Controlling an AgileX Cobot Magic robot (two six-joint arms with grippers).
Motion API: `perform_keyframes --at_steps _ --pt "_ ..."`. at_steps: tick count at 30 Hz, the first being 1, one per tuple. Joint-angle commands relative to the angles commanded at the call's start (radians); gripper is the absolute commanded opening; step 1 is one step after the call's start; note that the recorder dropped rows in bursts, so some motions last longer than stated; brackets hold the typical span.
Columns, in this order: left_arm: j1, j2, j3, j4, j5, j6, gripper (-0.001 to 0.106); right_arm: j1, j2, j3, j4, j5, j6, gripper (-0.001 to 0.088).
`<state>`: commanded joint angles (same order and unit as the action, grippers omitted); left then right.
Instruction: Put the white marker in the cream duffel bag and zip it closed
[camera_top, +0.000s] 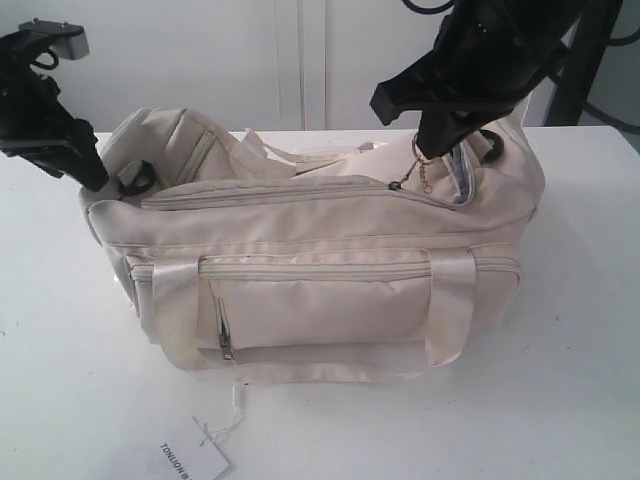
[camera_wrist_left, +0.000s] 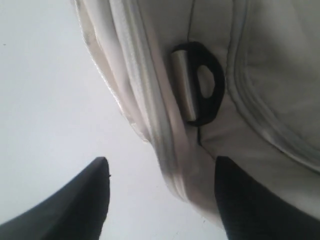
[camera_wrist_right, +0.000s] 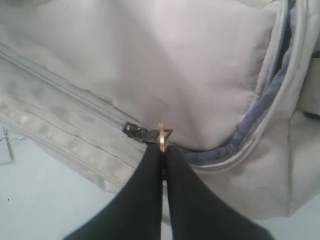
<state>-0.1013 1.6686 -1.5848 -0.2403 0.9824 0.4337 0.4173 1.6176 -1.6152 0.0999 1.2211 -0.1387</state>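
Note:
The cream duffel bag (camera_top: 320, 270) lies on the white table with its curved top zipper run shut along most of its length; a short stretch stays agape at the right end. My right gripper (camera_wrist_right: 163, 148) is shut on the gold ring pull (camera_wrist_right: 162, 136), which hangs from the dark slider (camera_wrist_right: 136, 131); in the exterior view that ring (camera_top: 418, 152) dangles under the right gripper (camera_top: 432, 150). My left gripper (camera_wrist_left: 162, 167) stands open at the bag's left end (camera_wrist_left: 165, 150), one finger over fabric, the other over bare table. The white marker is out of view.
A white paper hang tag (camera_top: 195, 458) on a string lies on the table in front of the bag. A black D-ring (camera_wrist_left: 202, 90) with a metal bar sits on the bag's left end. White table (camera_top: 560, 400) surrounds the bag.

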Motion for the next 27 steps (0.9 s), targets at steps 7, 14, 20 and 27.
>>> perform_keyframes --at_steps 7,14,20,27 --pt "-0.002 -0.102 0.000 -0.220 0.099 0.298 0.064 0.000 0.000 0.000 0.002 0.000 0.000 0.0000" --pt "-0.028 -0.105 0.002 -0.409 0.161 0.573 0.064 0.000 0.000 0.000 0.011 0.000 0.000 0.0000" --pt "-0.129 -0.081 0.002 -0.409 0.146 0.770 0.064 0.000 0.000 0.000 0.015 0.000 0.000 0.0000" --pt "-0.220 0.002 0.002 -0.404 0.110 0.803 0.064 0.000 0.000 0.000 0.015 0.000 0.000 0.0000"
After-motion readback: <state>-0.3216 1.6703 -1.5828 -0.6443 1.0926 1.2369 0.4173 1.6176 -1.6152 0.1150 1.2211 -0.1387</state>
